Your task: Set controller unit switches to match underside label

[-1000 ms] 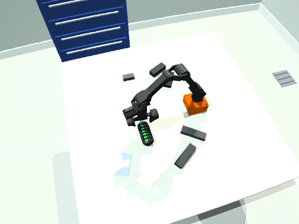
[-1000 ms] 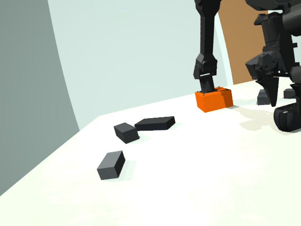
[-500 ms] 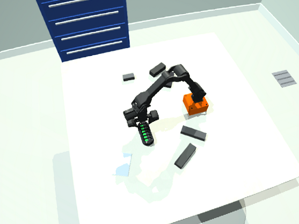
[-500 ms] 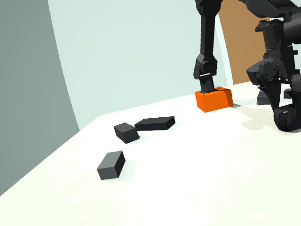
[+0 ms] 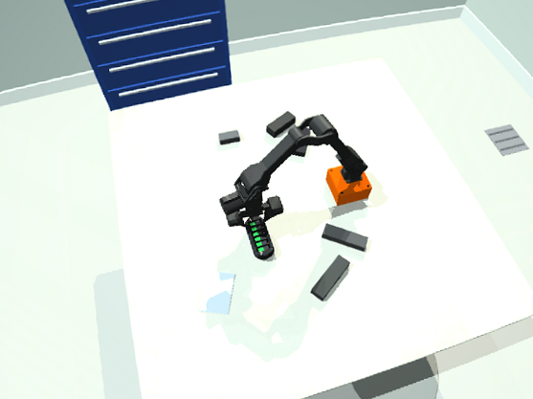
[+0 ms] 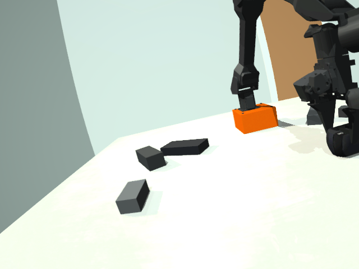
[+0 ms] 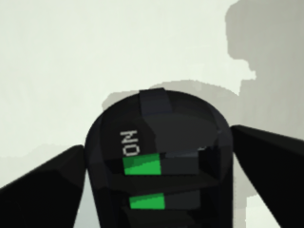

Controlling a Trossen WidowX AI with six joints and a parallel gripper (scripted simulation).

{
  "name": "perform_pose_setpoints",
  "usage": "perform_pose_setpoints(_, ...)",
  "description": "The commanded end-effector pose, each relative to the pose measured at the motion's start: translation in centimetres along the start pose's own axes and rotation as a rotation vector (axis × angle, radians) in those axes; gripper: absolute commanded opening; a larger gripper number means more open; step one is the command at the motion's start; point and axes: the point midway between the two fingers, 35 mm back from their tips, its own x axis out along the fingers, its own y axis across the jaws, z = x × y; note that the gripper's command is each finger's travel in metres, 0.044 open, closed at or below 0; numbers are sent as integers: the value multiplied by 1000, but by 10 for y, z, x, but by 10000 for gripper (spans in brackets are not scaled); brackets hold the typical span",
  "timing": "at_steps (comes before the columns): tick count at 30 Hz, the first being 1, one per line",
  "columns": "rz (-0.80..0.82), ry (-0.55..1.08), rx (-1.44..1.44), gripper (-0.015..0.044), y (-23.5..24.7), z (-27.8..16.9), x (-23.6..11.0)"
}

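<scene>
The dark controller unit (image 5: 261, 253) (image 6: 336, 144) (image 7: 187, 135) sits on its base on the bench, switches facing up. Green switch ends show in a row along its top in the top view. The wrist view shows its rounded end with "ON" lettering and two switches with green left ends; the others are out of that view. My gripper (image 5: 255, 217) (image 6: 343, 133) (image 7: 158, 143) is shut on the unit, with one finger against each long side near the rounded end. The label on the underside is hidden.
Dark blocks lie at the back, one (image 5: 229, 137) alone, another (image 5: 280, 124) near the arm, and a third partly behind it. Two longer ones (image 5: 345, 237) (image 5: 330, 278) lie in front of the orange arm base (image 5: 349, 188) (image 6: 256, 121), slightly to its left. A pale blue patch (image 5: 219, 303) shows front left of the unit.
</scene>
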Motion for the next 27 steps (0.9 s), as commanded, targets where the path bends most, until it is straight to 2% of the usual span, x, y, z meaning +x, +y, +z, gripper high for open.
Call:
perform_pose_setpoints(1, 0, -1, -4, 110, -1, 1, 0)
perform_pose_setpoints(5, 0, -1, -4, 5, -4, 2, 0)
perform_pose_setpoints(6, -1, -1, -4, 0, -5, 2, 0)
perform_pose_setpoints(27, -2, -2, -4, 0, -24, 9, 1)
